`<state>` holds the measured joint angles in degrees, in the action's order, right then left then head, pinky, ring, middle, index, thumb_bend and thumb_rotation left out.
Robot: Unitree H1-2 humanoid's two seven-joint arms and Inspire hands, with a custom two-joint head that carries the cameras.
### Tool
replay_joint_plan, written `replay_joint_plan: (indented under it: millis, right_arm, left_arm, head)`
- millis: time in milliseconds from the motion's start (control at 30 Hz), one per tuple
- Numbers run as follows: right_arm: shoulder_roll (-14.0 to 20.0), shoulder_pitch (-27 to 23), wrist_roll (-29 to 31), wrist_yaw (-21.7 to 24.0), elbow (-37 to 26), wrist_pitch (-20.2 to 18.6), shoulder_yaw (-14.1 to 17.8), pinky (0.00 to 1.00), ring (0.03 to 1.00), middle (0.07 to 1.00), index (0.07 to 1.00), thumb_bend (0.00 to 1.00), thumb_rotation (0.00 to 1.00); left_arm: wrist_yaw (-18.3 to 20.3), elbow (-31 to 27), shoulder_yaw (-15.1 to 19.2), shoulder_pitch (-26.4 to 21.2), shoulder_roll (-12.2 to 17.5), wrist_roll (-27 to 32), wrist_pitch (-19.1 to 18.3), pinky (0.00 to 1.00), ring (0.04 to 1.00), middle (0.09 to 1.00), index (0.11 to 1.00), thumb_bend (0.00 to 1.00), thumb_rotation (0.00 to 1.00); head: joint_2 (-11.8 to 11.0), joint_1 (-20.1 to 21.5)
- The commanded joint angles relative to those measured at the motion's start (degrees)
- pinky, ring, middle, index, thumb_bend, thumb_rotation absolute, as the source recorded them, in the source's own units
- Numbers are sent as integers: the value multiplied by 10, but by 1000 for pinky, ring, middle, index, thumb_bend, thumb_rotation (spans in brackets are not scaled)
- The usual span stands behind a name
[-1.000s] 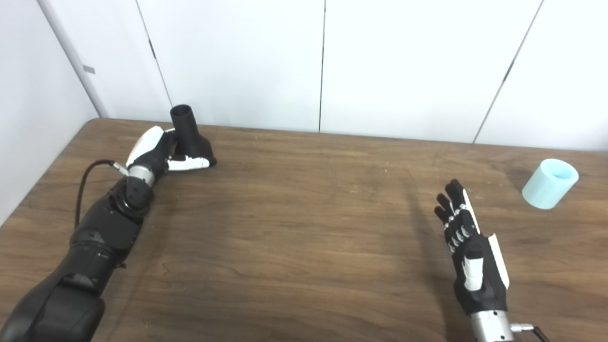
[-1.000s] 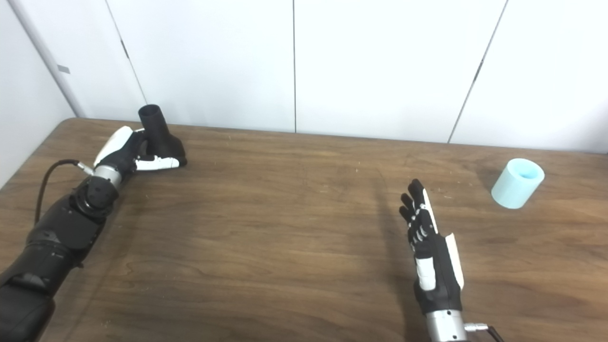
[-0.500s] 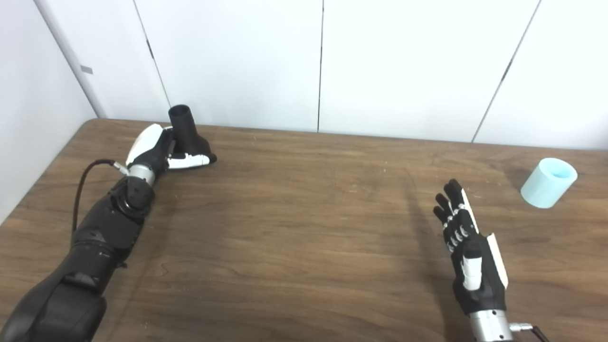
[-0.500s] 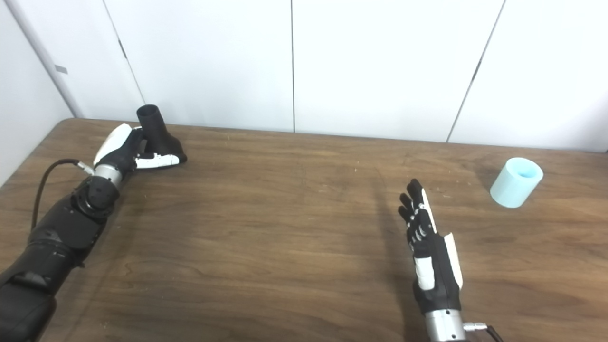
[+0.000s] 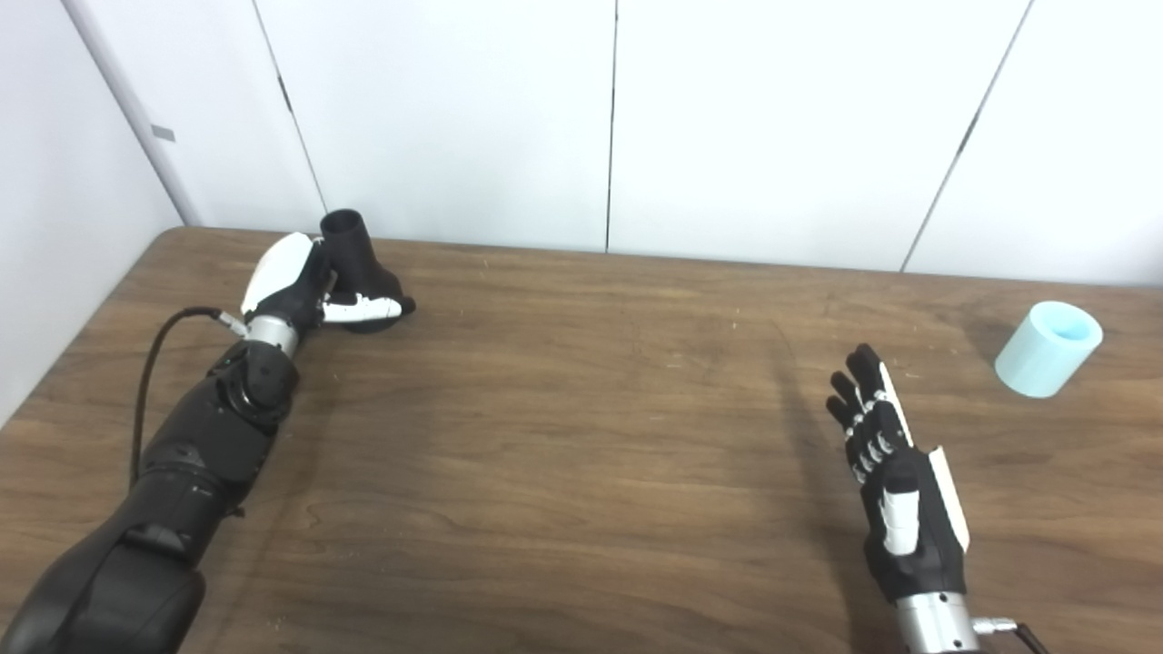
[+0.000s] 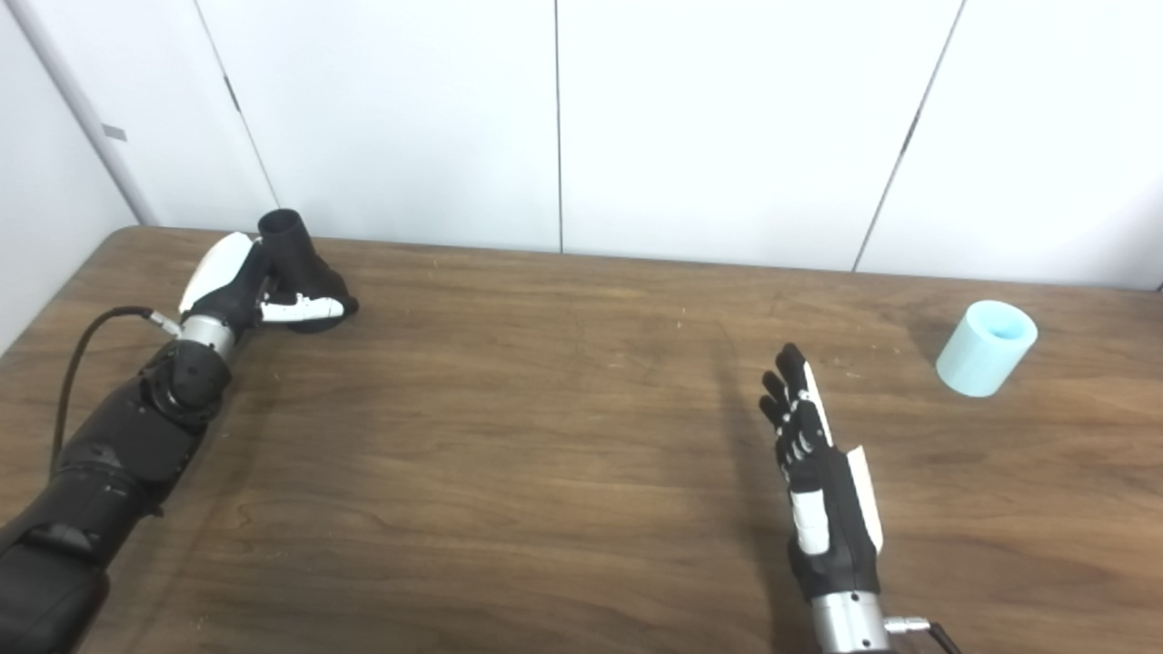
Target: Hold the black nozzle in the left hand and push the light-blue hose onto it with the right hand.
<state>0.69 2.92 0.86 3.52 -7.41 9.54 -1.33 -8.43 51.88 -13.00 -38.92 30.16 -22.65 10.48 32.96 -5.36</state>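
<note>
Left hand (image 5: 295,286): reaching toward the far left corner of the tabletop (image 5: 563,436), forearm lying low along the left edge, white back of the hand facing up and left.
Left fingers (image 5: 363,310): wrapping around the black nozzle (image 5: 356,268); a white-tipped finger is crossing the front of the nozzle's wide base, the rest of the grasp is hidden behind the body.
Black nozzle: sitting inside the left fingers, round open neck pointing up and slightly back just above them, flared base bulging out past the fingertips to the right. Whether the base is touching the tabletop or is just lifted, I cannot tell.
Right hand (image 5: 895,481): hovering over the near right part of the tabletop, wrist entering from the bottom edge, palm edge-on and turned toward the left, white back plate facing right.
Right fingers (image 5: 863,400): released, stretching straight and pointing away from the robot, slightly fanned, grasping nothing.
Light-blue hose (image 5: 1048,350): a short, wide cylinder resting tilted on the tabletop, open end facing up and right; lying well beyond the right fingertips and off to their right, not touching them.
Hose to nozzle: well apart, on opposite sides of the tabletop.
</note>
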Motion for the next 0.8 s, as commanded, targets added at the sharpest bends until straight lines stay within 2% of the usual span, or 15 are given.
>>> replay_joint_plan:
  millis: [0, 67, 133, 233, 300, 367, 533, 767]
  right_arm:
    - [-6, 20, 3, -2, 7, 3, -4, 953, 977, 1000, 1000, 703, 1000]
    - [-7, 20, 3, -2, 6, 2, -4, 953, 977, 1000, 1000, 703, 1000]
    - [-8, 20, 2, -3, 6, 1, -5, 953, 977, 1000, 1000, 703, 1000]
    - [-8, 20, 1, -4, 5, 0, -6, 949, 976, 1000, 1000, 703, 1000]
    - [-8, 21, 1, -4, 4, 0, -6, 947, 974, 1000, 1000, 703, 1000]
    - [-8, 21, 2, -4, 2, -2, -6, 947, 973, 1000, 1000, 703, 1000]
    - [-8, 22, 2, -4, -1, -4, -7, 948, 972, 1000, 1000, 703, 1000]
    - [-8, 21, 4, -4, -1, -7, -6, 944, 971, 1000, 1000, 704, 1000]
  left_arm:
    - [40, 24, -19, 9, -15, -6, 4, 748, 436, 405, 396, 763, 488]
    - [47, 27, -24, 8, -15, -8, 5, 746, 396, 362, 357, 755, 520]
    - [52, 30, -30, 8, -15, -10, 8, 700, 333, 310, 336, 747, 552]
    - [59, 36, -35, 6, -15, -7, 8, 714, 323, 297, 322, 750, 573]
    - [62, 42, -37, 5, -16, -6, 6, 644, 303, 294, 318, 752, 580]
    - [64, 45, -40, 4, -16, -4, 7, 715, 318, 296, 315, 761, 589]
    - [67, 37, -52, 9, -16, -10, 1, 799, 406, 346, 314, 786, 603]
    - [65, 30, -68, 22, -25, -12, 15, 769, 417, 341, 292, 810, 607]
  head:
    - [1, 0]
    - [2, 0]
    - [2, 0]
    - [3, 1]
    - [5, 1]
    - [6, 1]
    - [8, 0]
    - [12, 1]
